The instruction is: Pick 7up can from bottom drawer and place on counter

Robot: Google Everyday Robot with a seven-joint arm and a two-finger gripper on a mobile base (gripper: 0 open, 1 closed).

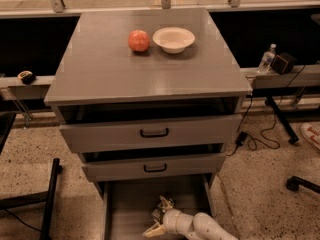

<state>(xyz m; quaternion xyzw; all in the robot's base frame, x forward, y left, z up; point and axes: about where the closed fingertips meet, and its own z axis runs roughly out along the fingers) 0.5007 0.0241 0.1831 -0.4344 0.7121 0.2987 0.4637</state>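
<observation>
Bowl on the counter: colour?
White bowl, clearest in camera view. The gripper sits low in the bottom drawer.

Cream gripper (156, 221) in grey bottom drawer (127, 209); red-orange apple (139, 40); white bowl (173, 39).

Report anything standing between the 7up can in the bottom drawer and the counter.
The claw is at the 7up can in the bottom drawer. The top drawer and middle drawer jut out between it and the counter; apple and bowl sit at its rear.

High front view, end effector (159, 219) bottom-centre
</observation>
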